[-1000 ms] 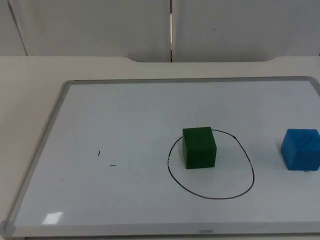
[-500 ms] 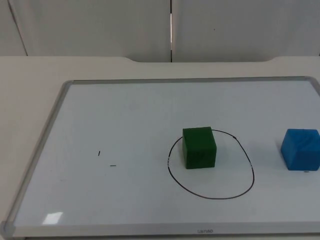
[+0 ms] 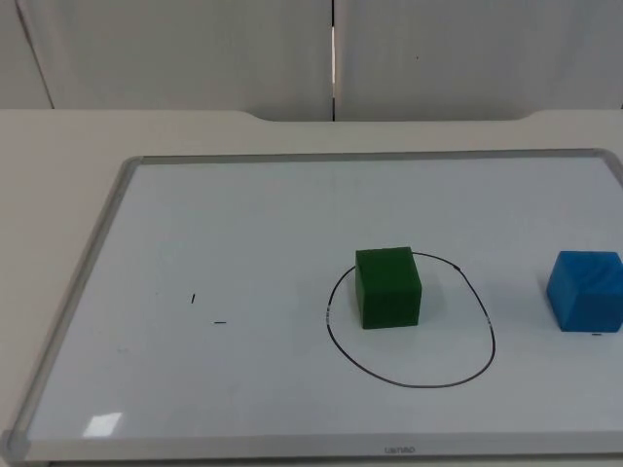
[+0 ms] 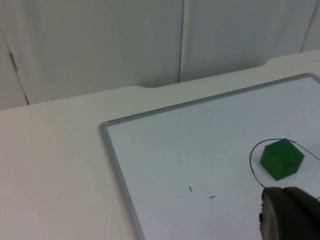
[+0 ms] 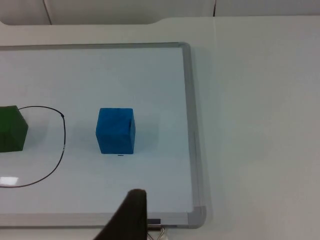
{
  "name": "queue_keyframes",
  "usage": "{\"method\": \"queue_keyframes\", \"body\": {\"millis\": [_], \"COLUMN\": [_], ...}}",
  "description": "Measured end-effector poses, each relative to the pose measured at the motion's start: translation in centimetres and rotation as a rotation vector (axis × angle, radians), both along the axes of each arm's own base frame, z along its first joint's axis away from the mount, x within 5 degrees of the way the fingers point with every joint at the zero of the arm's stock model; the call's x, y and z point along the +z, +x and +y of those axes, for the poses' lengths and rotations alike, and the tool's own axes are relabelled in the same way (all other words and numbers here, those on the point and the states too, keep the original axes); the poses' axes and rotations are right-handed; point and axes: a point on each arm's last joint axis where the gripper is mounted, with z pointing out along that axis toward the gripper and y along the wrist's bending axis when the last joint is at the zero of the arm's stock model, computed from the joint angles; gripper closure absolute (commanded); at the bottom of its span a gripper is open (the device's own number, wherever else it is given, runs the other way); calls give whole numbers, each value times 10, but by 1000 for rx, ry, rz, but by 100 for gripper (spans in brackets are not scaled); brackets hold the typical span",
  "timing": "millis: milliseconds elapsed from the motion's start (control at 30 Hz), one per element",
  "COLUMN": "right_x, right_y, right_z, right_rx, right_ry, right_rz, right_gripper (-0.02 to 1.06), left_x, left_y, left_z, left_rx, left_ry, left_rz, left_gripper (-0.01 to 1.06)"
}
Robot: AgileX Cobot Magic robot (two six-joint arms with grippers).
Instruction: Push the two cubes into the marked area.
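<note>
The green cube (image 3: 388, 287) sits inside the ring (image 3: 410, 321), so an off-centre shove could spin the blue cube (image 3: 585, 290) past it; the left pincer is shut, the right one's state can't be told.

A robot test bench in a lab-like room

A plain white table top (image 3: 58, 195) ends at a grey partition wall (image 3: 195, 49) made of flat panels with a vertical seam, with no household or shop furnishings around. On the table lies a metal-framed whiteboard (image 3: 243, 214) bearing a hand-drawn black outline (image 3: 484, 313) and small pen ticks, with a green cube (image 3: 388, 287) and a blue cube (image 3: 585, 290) as plain coloured props. The bare, staged layout suits an experiment station rather than a home or office desk.
</note>
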Motion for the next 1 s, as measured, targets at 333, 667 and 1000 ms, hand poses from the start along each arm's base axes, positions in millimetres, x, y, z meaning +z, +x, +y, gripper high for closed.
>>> {"method": "queue_keyframes", "body": {"millis": [333,667,1000], "right_x": [0,0,0], "right_y": [0,0,6], "right_z": [0,0,0], "right_rx": [0,0,0], "right_ry": [0,0,1], "right_rz": [0,0,36], "right_gripper": [0,3,44], "left_x": [-24,-56,-61], "left_y": [-16,-2,1], "left_z": [-1,-8,-8], "left_rx": [-86,-103,-92], "left_ry": [6,53,76], "left_rz": [-4,107,120], "left_gripper": [105,105,105]}}
